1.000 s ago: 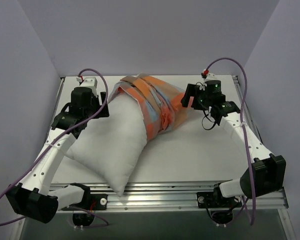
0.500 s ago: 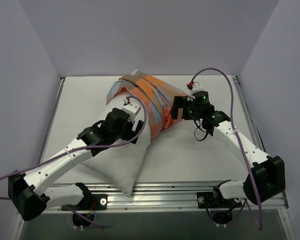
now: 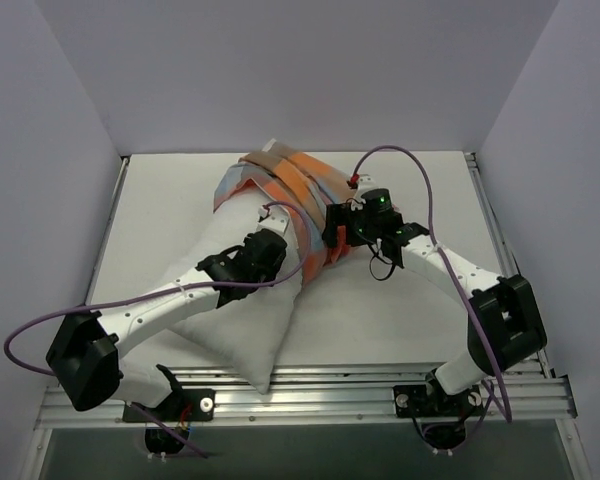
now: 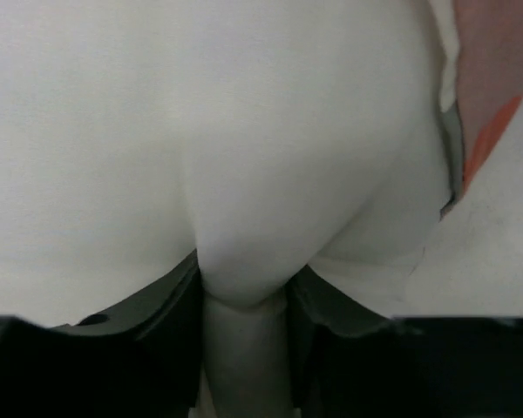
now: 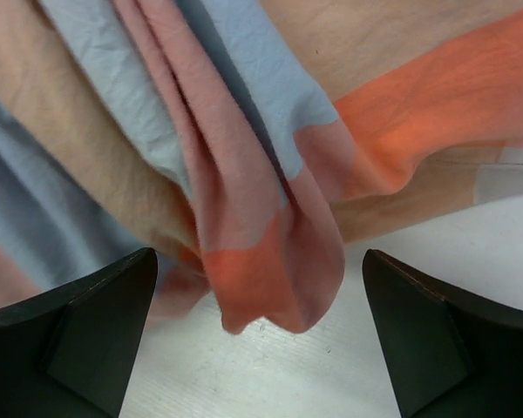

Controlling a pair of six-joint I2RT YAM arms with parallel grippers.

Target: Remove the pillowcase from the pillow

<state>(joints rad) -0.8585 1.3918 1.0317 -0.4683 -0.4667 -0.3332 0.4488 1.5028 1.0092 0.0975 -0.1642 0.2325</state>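
Observation:
The white pillow [image 3: 242,335] lies slanted across the table, its far end inside the bunched checked pillowcase [image 3: 295,185]. My left gripper [image 3: 280,262] presses down on the pillow's middle, just below the pillowcase's edge. In the left wrist view a bulge of pillow [image 4: 244,131] is squeezed between the dark fingers [image 4: 179,300], and the pillowcase [image 4: 497,70] shows at the upper right. My right gripper [image 3: 330,238] is at the pillowcase's right edge. It stands wide open [image 5: 257,261], with a hanging orange-and-pink fold of pillowcase [image 5: 261,270] between its fingers [image 5: 96,322], touching neither.
The white table [image 3: 410,310] is bare to the right of the pillow and shows under the fold [image 5: 270,374]. Grey walls enclose the back and sides. A metal rail [image 3: 360,385] runs along the near edge by the arm bases.
My left arm swung from the far left onto the pillow's middle and its jaws closed on a bulge of it. My right gripper moved left to the pillowcase's edge and opened wider.

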